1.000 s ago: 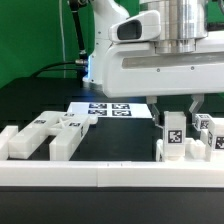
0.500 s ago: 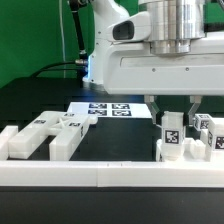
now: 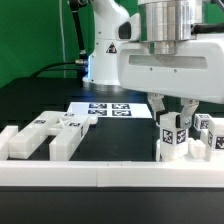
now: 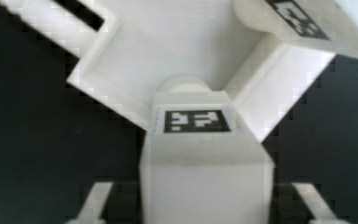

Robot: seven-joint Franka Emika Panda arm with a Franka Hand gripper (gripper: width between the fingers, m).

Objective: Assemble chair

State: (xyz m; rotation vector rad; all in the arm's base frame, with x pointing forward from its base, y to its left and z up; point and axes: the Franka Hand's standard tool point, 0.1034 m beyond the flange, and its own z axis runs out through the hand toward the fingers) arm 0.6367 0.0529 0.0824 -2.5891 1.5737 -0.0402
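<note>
My gripper (image 3: 172, 112) is closed about halfway on an upright tagged chair post (image 3: 171, 135), at the exterior view's right. More white parts (image 3: 208, 132) seemingly crowd beside it; black table (image 3: 115, 140) lies open leftward.

gripper (image 3: 173, 112) and tagged post (image 3: 171, 135) now turned

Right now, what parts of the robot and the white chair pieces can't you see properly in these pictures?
- Exterior view: the robot arm is cut off by the top edge.
- Exterior view: the pieces on the right run past the frame edge, partly behind the tagged post.
- Wrist view: the tagged post hides part of the table; the jaws' grip is only partly visible.
</note>
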